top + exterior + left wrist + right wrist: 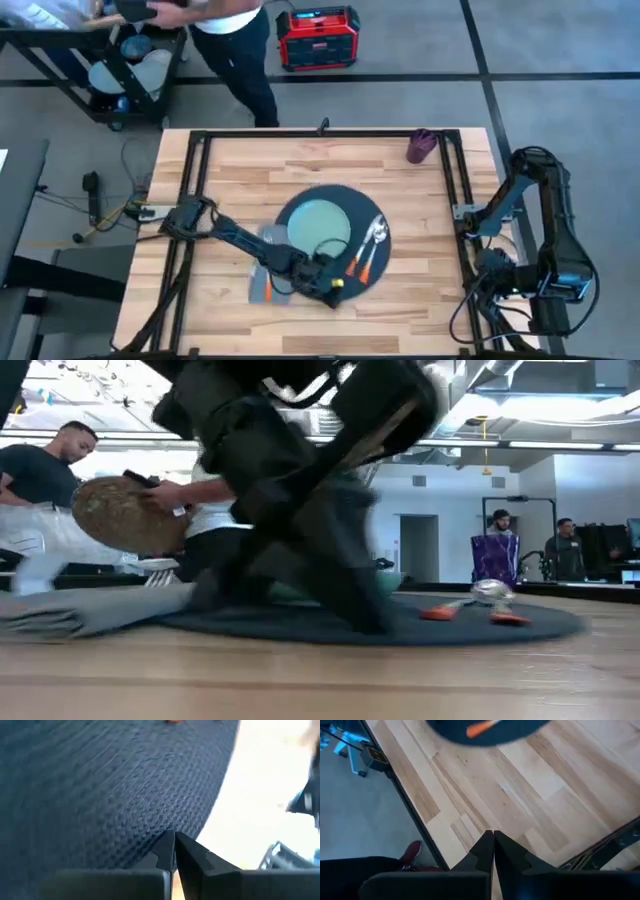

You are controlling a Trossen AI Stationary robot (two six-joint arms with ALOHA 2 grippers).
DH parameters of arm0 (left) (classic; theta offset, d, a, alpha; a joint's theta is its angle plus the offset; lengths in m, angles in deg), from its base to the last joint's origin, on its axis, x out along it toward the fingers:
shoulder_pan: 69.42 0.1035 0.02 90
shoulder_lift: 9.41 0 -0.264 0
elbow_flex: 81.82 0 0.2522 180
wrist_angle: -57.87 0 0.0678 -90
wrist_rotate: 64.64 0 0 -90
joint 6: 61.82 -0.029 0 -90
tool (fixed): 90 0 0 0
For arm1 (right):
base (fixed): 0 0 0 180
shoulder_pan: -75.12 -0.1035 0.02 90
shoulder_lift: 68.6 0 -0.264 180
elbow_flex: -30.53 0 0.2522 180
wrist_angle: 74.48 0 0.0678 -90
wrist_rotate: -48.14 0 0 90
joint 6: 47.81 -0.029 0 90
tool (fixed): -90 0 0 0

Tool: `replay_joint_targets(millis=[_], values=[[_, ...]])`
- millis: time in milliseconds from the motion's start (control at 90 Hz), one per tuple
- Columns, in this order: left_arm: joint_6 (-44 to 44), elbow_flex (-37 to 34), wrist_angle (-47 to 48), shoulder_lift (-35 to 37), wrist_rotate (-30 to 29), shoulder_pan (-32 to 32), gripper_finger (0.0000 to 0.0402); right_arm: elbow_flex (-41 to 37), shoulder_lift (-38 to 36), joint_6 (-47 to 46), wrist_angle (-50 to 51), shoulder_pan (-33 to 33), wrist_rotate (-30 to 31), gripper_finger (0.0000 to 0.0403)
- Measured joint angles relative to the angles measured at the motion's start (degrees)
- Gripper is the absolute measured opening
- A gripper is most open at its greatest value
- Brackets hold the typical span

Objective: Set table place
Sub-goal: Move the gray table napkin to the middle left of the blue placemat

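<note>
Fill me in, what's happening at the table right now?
The left claw is down at the near edge of the placemat, fingers shut. A green plate sits on the mat, orange-handled cutlery beside it, a grey napkin under the arm. The right claw waits shut over the table edge.

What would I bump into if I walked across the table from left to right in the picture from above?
Grey napkin → left gripper → orange-handled cutlery on the dark placemat → purple cup → right gripper.
</note>
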Motion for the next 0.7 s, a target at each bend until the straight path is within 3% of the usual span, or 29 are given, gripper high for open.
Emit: replay_joint_targets(millis=[167, 378, 700], values=[[-5.76, 7.35, 2.53, -4.13, 0.06, 1.27, 0.0000, 0.00, 0.00, -0.02, -0.19, 0.10, 0.05, 0.0000], [-8.35, 8.42, 1.72, -4.49, -0.69, 3.14, 0.0000, 0.00, 0.00, -0.07, -1.18, 0.13, 0.15, 0.0000], [-15.48, 13.18, 3.43, -2.18, -7.17, 3.16, 0.0000, 0.00, 0.00, 0.03, -2.80, 0.04, 0.34, 0.0000]])
